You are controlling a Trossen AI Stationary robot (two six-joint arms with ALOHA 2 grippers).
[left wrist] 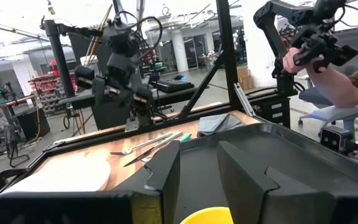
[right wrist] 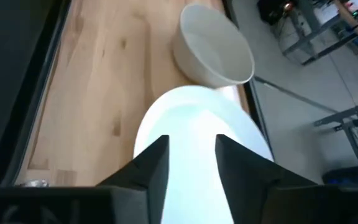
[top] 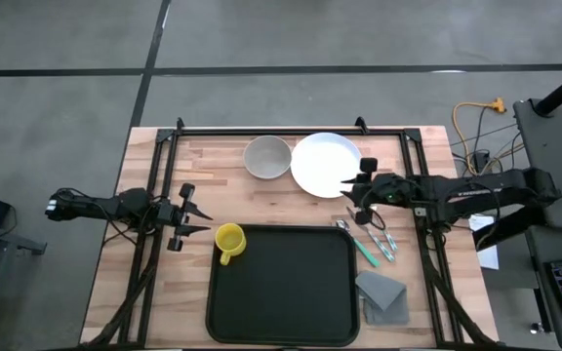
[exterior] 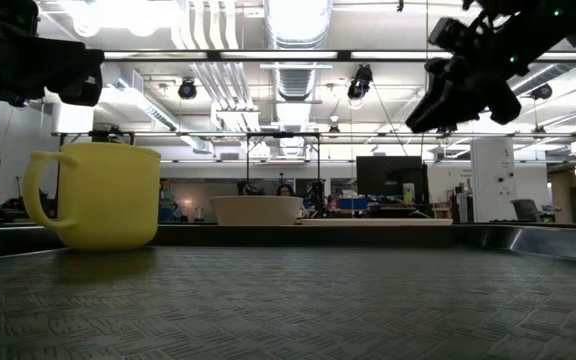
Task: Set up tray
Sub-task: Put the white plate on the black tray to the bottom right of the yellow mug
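The black tray (top: 281, 292) lies at the table's near middle. A yellow mug (top: 229, 241) stands upright in its far left corner, handle toward the near edge; it also fills the low view's left side (exterior: 93, 195). My left gripper (top: 201, 219) hangs open just left of the mug, whose rim (left wrist: 207, 216) shows below its fingers. My right gripper (top: 349, 193) is open and raised over the right edge of the white plate (right wrist: 197, 137), which lies flat on the wood beyond the tray. In the low view this gripper (exterior: 458, 85) is well above the table.
A pale bowl (top: 267, 157) stands left of the plate, touching or nearly touching it. Cutlery (top: 369, 239) lies between tray and right frame, and a grey folded napkin (top: 381, 292) lies nearer. A person's hand (left wrist: 328, 68) shows beyond the table's right side.
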